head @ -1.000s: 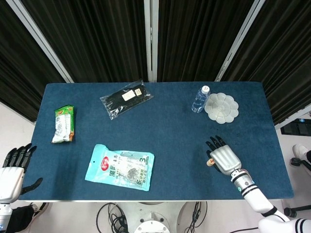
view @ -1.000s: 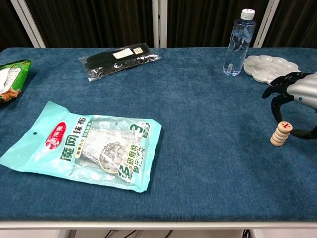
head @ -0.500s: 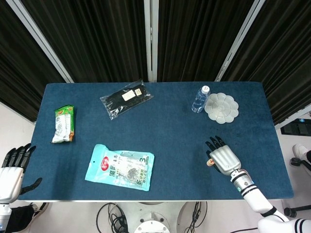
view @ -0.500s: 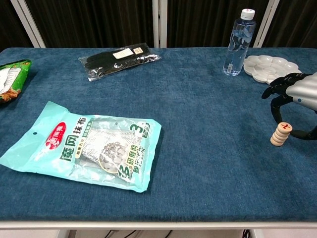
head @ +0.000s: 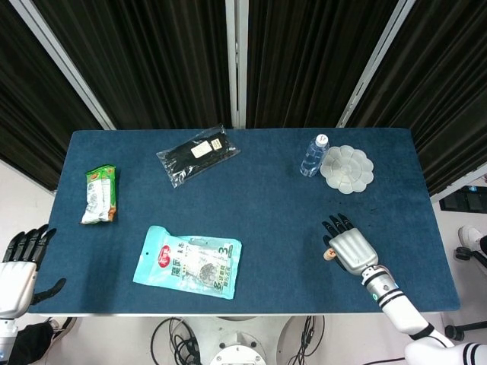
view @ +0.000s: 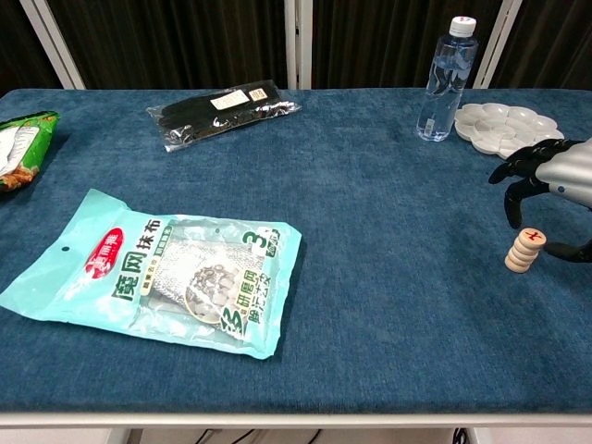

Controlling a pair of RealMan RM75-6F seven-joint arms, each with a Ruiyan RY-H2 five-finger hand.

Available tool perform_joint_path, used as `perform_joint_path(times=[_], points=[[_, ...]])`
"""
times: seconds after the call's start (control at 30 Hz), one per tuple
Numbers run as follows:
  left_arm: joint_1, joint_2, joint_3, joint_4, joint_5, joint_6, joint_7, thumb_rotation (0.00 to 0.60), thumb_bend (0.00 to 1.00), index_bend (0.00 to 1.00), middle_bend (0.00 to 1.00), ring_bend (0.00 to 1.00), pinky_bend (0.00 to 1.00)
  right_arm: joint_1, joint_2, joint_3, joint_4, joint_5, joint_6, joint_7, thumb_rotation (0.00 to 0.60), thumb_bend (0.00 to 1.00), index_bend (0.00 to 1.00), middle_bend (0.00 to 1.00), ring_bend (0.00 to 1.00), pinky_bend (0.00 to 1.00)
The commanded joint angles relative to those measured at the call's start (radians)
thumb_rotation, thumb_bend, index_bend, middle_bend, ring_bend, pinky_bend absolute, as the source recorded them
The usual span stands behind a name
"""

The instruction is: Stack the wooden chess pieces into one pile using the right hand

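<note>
Head view, progress: the pile of wooden chess pieces (head: 329,254) shows only as a small tan spot at the thumb side of the right robot hand (head: 349,247); no loose piece is visible on the worktop (head: 266,190), so the stacking seems finished or nearly so.
Head view, left robot hand (head: 21,270): beside the near left corner, fingers apart, holding nothing.
Chest view, progress: the pieces stand as one upright column (view: 524,250), a red mark on the top disc; I judge that only drawing the hand away is left.
Chest view, right robot hand (view: 553,194): fingers curved and spread around the column, apparently not touching it; nothing is held.
Chest view, materials: pale round wooden discs; dark blue felt-like worktop; glossy teal plastic bag (view: 155,273); clear ribbed water bottle (view: 442,79); white flower-shaped palette (view: 504,125).
</note>
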Motion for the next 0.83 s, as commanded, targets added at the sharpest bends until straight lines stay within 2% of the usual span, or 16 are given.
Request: perform_joint_path(times=[0.03, 0.2, 0.23, 0.3, 0.4, 0.53, 0.67, 0.83], points=[[0.001, 0.0, 0.0, 0.0, 0.0, 0.001, 0.0, 0.6, 0.19, 0.04, 0.0, 0.0, 0.0, -0.001, 0.005, 0.001, -0.005, 0.0, 0.001, 0.001, 0.6, 0.28, 0.38, 0.1, 0.0, 0.0], [0.001, 0.0, 0.0, 0.001, 0.001, 0.001, 0.0, 0.6, 0.19, 0.04, 0.0, 0.0, 0.0, -0.01, 0.034, 0.005, -0.035, -0.014, 0.025, 0.015, 0.6, 0.27, 0.3, 0.09, 0.0, 0.0], [0.0, 0.0, 0.0, 0.002, 0.001, 0.001, 0.0, 0.6, 0.19, 0.04, 0.0, 0.0, 0.0, -0.018, 0.049, 0.006, -0.048, -0.024, 0.041, 0.025, 0.6, 0.26, 0.26, 0.08, 0.0, 0.0], [0.0, 0.0, 0.0, 0.003, -0.001, 0.0, 0.001, 0.6, 0.19, 0.04, 0.0, 0.0, 0.0, -0.035, 0.076, 0.007, -0.068, -0.046, 0.076, 0.049, 0.6, 0.23, 0.12, 0.04, 0.0, 0.0], [0.0, -0.002, -0.003, 0.005, -0.005, 0.0, 0.005, 0.6, 0.19, 0.04, 0.0, 0.0, 0.0, -0.091, 0.123, -0.001, -0.086, -0.116, 0.177, 0.114, 0.6, 0.19, 0.01, 0.0, 0.0, 0.0], [-0.001, -0.004, -0.005, 0.009, -0.013, -0.004, 0.004, 0.6, 0.19, 0.04, 0.0, 0.0, 0.0, -0.204, 0.147, -0.012, -0.029, -0.221, 0.389, 0.193, 0.6, 0.14, 0.0, 0.0, 0.0, 0.0], [-0.002, -0.005, -0.008, 0.014, -0.018, -0.007, 0.004, 0.6, 0.19, 0.04, 0.0, 0.0, 0.0, -0.312, 0.144, -0.009, 0.061, -0.234, 0.54, 0.335, 0.6, 0.13, 0.0, 0.0, 0.0, 0.0], [-0.003, -0.003, -0.011, 0.019, -0.03, -0.012, -0.007, 0.6, 0.19, 0.04, 0.0, 0.0, 0.0, -0.366, 0.144, 0.007, 0.136, -0.168, 0.539, 0.456, 0.6, 0.13, 0.0, 0.0, 0.0, 0.0]])
